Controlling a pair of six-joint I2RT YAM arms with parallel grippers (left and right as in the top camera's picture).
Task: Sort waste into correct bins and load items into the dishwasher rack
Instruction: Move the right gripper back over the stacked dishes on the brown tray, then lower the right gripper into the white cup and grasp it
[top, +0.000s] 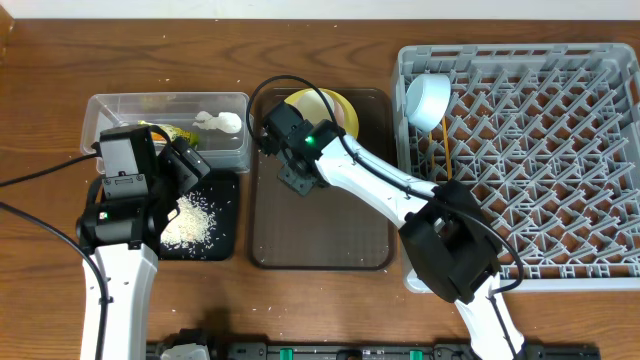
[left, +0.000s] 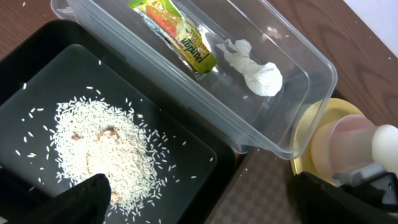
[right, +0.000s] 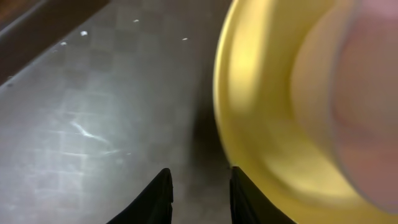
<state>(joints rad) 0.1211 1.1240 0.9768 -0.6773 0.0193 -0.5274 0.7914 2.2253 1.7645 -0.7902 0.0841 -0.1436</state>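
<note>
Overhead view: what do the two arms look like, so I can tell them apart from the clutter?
Both arms have white tubular links joined by blocky black housings. The left arm trails a thin black cable towards the left of the picture. The right arm carries a looping black cord and a green light near its wrist. The fingers are black.

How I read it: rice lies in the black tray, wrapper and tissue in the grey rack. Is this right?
No: left wrist view shows snack wrapper and tissue in the clear tub, not the rack. Rice in the black tray is right.
</note>
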